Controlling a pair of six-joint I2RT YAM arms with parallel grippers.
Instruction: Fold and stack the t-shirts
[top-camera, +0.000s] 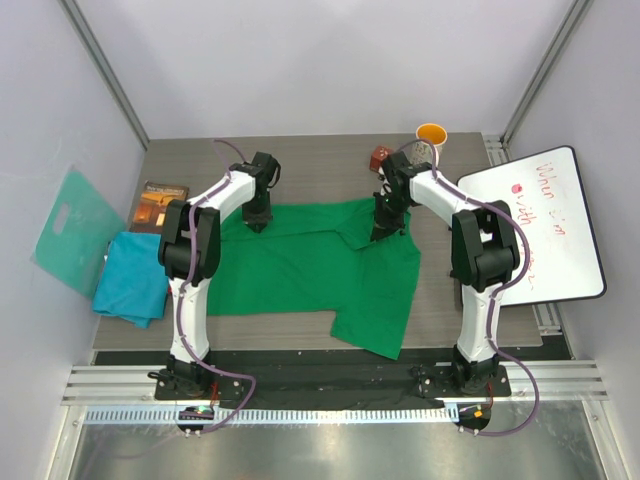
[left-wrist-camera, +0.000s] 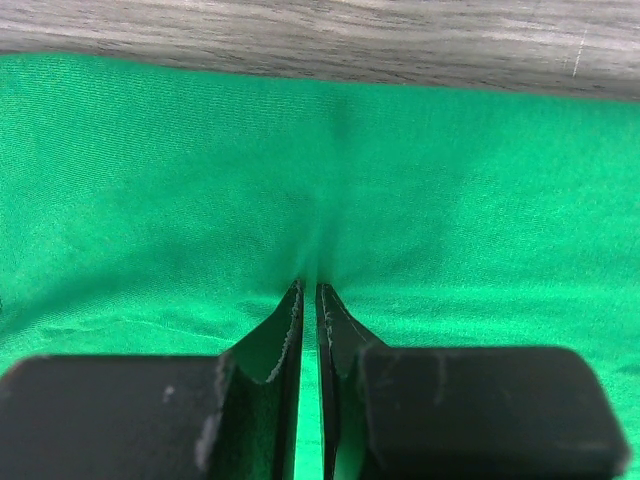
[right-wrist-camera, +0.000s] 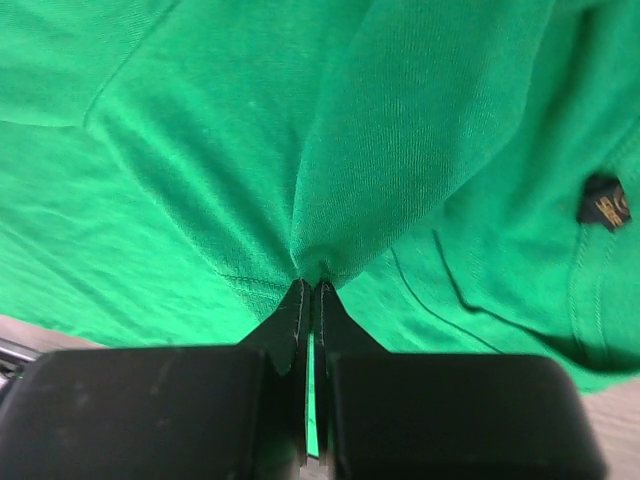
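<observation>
Bright green cloth t-shirt (top-camera: 310, 270) lies spread across the middle of the grey wood-grain counter (top-camera: 470, 310). Its far hem runs roughly parallel to the far edge, and one part reaches toward the near edge, right of centre. The cloth is rumpled, with folds around the collar area on its far right side.

The left end effector (left-wrist-camera: 309, 290) points down on the far left part of this shirt. Its fingers are almost together, with a thin pinch of green cloth between them. The right end effector (right-wrist-camera: 309, 285) stands on the far right part, its fingers pressed shut on a raised fold of the same shirt. A small dark label (right-wrist-camera: 603, 205) shows just beside that fold.

The soft teal-blue cloth t-shirt (top-camera: 133, 280) lies folded at the left edge of the counter, apart from the green one. A flat teal board with a handle hole (top-camera: 70, 230) is beyond that edge. An orange cup (top-camera: 431, 134) stands near the far right corner, and a white board with red writing (top-camera: 540, 230) lies along the right edge.
</observation>
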